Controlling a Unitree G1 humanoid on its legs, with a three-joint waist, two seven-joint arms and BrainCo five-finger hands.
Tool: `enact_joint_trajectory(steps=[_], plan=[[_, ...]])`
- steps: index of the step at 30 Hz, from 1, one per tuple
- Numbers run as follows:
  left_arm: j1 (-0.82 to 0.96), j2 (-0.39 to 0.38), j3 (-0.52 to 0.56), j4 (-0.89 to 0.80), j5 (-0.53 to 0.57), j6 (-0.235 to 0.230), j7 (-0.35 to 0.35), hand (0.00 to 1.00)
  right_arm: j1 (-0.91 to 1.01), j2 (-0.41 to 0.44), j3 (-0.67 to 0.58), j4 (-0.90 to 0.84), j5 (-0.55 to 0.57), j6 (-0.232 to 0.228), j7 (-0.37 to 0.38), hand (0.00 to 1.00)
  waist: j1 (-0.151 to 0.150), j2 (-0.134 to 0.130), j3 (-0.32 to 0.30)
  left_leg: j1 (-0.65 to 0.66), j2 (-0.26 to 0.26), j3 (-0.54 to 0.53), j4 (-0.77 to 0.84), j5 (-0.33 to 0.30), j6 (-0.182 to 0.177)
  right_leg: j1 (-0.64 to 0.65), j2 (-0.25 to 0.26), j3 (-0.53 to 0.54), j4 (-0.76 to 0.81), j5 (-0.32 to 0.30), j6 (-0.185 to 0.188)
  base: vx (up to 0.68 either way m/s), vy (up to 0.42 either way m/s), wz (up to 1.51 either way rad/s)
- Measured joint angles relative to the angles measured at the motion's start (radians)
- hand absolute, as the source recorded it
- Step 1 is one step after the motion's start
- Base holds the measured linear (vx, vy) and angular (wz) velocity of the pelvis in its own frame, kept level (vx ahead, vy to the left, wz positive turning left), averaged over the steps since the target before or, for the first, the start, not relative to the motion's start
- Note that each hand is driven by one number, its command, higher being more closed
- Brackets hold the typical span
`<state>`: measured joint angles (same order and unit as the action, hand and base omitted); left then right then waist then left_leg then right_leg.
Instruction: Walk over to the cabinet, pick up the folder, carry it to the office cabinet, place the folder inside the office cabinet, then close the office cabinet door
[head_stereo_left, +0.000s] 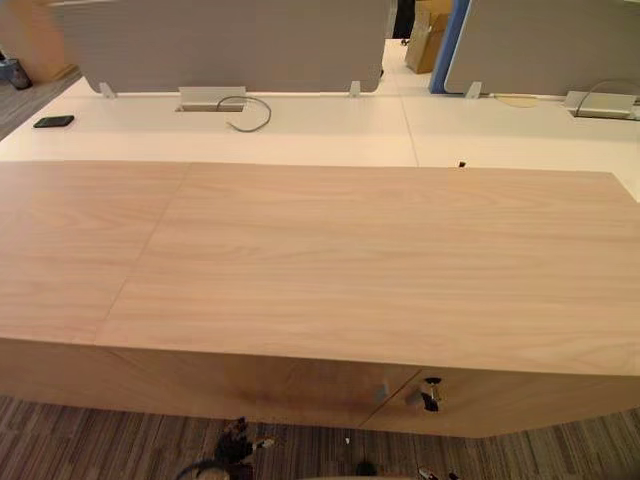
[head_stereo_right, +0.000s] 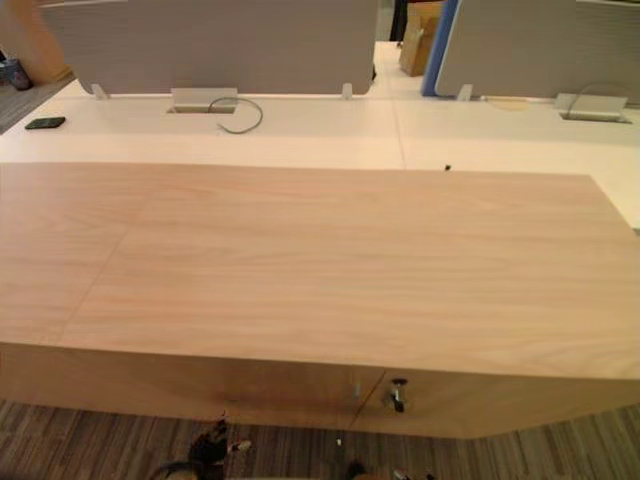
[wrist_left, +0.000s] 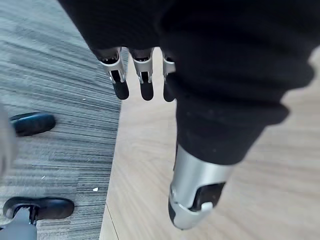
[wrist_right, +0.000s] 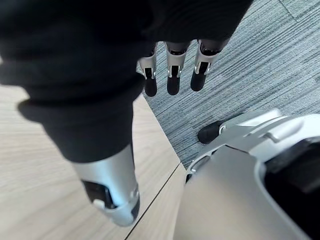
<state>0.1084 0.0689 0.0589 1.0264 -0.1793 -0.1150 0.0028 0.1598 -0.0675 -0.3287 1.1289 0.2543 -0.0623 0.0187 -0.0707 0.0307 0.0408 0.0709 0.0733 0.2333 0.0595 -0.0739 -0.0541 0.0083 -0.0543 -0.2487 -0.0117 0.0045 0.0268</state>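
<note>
Cabinet (head_stereo_left: 330, 260) is being viewed from above, its long light-wood top lying just before a white desk (head_stereo_left: 320, 130) w/ grey screens (head_stereo_left: 220, 45). A key (head_stereo_left: 430, 393) is being held in the lock on the cabinet front. L hand (wrist_left: 145, 82) is being hung beside that front, over carpet (wrist_left: 55, 75), fingers straight & apart, empty. R hand (wrist_right: 172, 75) is being hung likewise, relaxed, empty. A black phone (head_stereo_left: 53, 121) is being rested on the desk, far left.

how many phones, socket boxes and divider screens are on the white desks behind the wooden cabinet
phone: 1
socket boxes: 2
divider screens: 2
total: 5
</note>
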Motion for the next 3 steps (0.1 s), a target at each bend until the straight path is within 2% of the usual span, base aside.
enact_joint_trajectory(steps=[3], plan=[[0.017,0.005,0.046,0.048,-0.060,0.004,-0.021,0.00,-0.001,-0.004,0.008,0.009,0.000,0.000,0.000,0.00,0.010,-0.002,0.001,0.000,0.001,-0.009,0.000,-0.002,-0.003,0.022,0.006,-0.003,-0.045,0.022,-0.001,-0.01,-0.006,0.03]])
